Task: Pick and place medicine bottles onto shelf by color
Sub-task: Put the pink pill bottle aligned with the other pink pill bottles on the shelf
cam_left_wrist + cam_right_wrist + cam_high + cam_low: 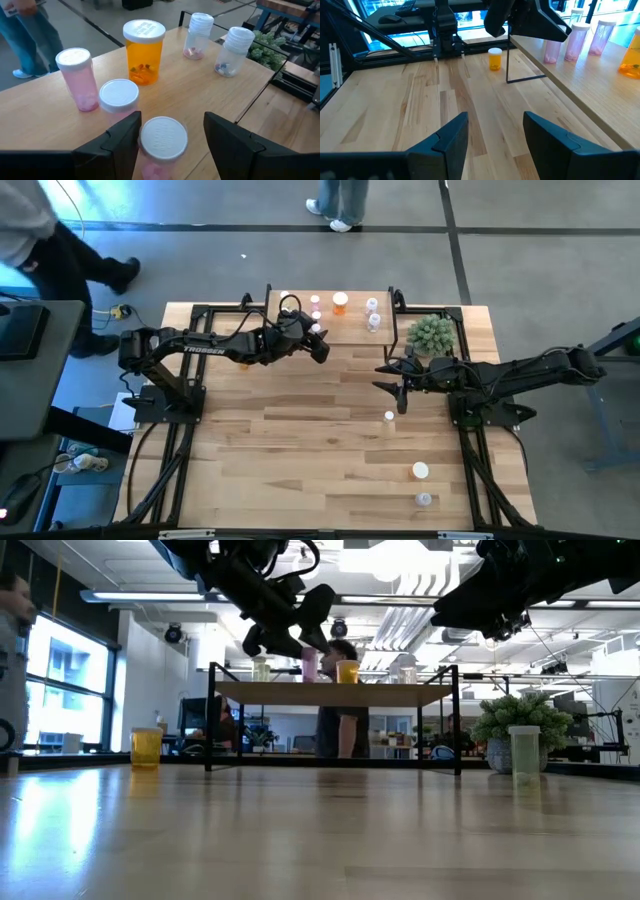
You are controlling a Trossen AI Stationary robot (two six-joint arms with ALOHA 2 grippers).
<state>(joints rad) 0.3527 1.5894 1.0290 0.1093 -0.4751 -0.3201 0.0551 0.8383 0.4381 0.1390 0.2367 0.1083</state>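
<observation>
The one readable marking is "TROSSEN", in white letters along the left arm (205,349) in the high view; embossed text on the bottle caps is illegible

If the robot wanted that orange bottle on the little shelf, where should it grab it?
Probably around the orange bottle's round body just under its white cap, coming from the open shelf side. It stands upright, with pink bottles close on one side and clear ones farther off.
</observation>
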